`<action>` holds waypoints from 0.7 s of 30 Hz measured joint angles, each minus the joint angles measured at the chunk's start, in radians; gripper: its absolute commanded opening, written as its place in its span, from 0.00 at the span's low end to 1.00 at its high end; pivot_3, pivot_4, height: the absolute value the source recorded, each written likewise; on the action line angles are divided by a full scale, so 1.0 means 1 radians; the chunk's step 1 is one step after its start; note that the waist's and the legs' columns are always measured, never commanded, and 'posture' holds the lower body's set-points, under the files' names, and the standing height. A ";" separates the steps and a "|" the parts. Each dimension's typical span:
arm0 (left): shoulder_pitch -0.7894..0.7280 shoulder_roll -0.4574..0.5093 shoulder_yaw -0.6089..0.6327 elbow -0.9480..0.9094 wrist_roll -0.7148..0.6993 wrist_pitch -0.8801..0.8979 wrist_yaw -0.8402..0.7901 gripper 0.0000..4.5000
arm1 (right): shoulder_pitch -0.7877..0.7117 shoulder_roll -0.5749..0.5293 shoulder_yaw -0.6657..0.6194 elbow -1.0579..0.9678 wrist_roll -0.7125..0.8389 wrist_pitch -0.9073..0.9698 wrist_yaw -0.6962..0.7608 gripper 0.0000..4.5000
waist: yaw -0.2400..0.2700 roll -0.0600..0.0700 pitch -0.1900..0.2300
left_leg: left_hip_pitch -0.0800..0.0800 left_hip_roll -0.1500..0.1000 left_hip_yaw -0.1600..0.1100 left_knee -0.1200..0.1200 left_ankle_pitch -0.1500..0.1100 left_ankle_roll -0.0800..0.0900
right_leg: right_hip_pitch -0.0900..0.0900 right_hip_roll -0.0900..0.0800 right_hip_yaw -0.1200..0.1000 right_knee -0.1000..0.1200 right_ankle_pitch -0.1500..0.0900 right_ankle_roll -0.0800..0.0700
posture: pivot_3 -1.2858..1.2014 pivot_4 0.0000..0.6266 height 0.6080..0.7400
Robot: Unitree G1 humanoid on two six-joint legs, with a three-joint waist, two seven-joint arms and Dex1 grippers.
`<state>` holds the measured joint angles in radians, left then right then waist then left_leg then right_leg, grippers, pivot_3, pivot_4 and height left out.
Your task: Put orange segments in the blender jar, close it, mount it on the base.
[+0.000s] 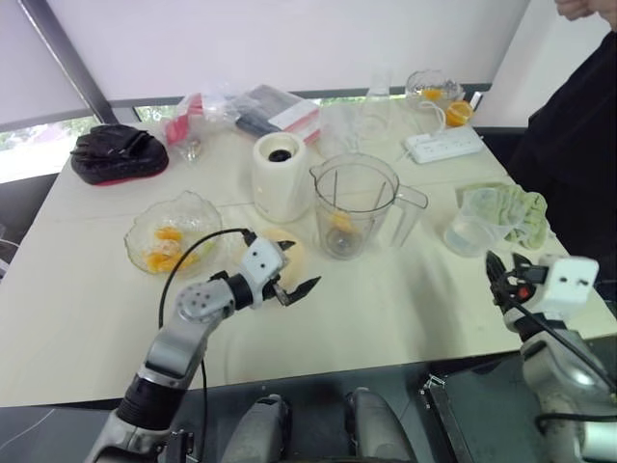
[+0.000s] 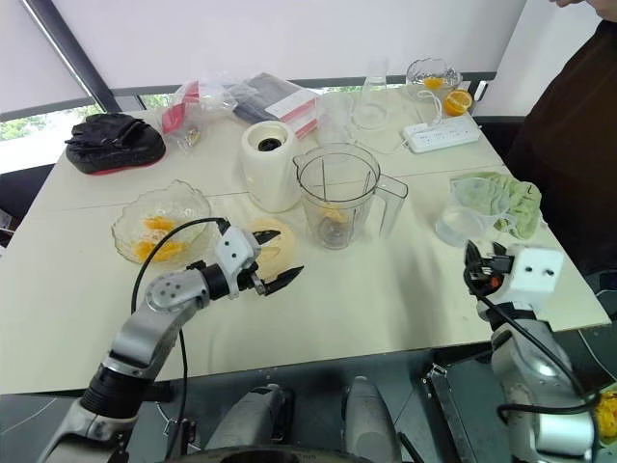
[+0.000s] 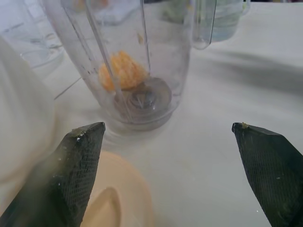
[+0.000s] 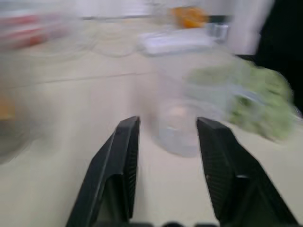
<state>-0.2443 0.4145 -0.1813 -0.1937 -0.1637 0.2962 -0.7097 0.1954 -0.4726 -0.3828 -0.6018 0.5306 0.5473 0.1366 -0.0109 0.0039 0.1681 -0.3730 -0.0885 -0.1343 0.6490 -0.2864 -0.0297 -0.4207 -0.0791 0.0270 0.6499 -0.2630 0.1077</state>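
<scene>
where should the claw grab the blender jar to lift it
By the handle, coming in from the robot's right. The jar stands upright with the handle jutting out on that side, away from the base on its left. The round body looks too wide to pinch securely.

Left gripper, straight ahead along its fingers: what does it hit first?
The left gripper is open and aimed at the blender jar; its lower wall would be met first. The cream lid lies low under one finger, probably passed over, though depth is unclear.
</scene>
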 measured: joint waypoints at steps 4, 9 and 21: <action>-0.080 0.151 0.012 0.046 -0.052 0.048 -0.159 1.00 | -0.001 -0.194 -0.002 -0.065 0.169 0.161 0.173 0.43 | 0.000 -0.001 0.001 | -0.001 0.000 0.000 0.000 0.000 0.001 | 0.000 0.000 -0.001 -0.001 0.000 0.000 | 0.52 0.24 1.00; -0.196 0.273 0.018 0.159 -0.092 0.051 -0.354 1.00 | -0.073 -0.342 0.033 -0.107 0.258 0.238 0.326 0.43 | 0.001 -0.004 0.003 | -0.001 0.000 0.000 0.001 -0.001 0.001 | 0.001 -0.001 -0.002 -0.002 0.000 0.000 | 0.52 0.24 1.00; -0.518 0.302 -0.078 0.706 0.052 -0.241 -0.651 1.00 | -0.275 -0.351 0.273 -0.132 0.205 0.240 0.410 0.43 | 0.004 -0.013 0.007 | -0.003 -0.001 -0.001 0.001 -0.001 0.001 | 0.000 -0.002 -0.003 -0.003 0.000 0.000 | 0.52 0.24 1.00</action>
<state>-0.7619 0.7162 -0.2589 0.5122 -0.1120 0.0549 -1.3609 -0.0801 -0.8233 -0.1100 -0.7334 0.7359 0.7874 0.5467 -0.0069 -0.0086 0.1755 -0.3761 -0.0895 -0.1357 0.6502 -0.2872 -0.0284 -0.4210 -0.0815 0.0238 0.6470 -0.2629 0.1081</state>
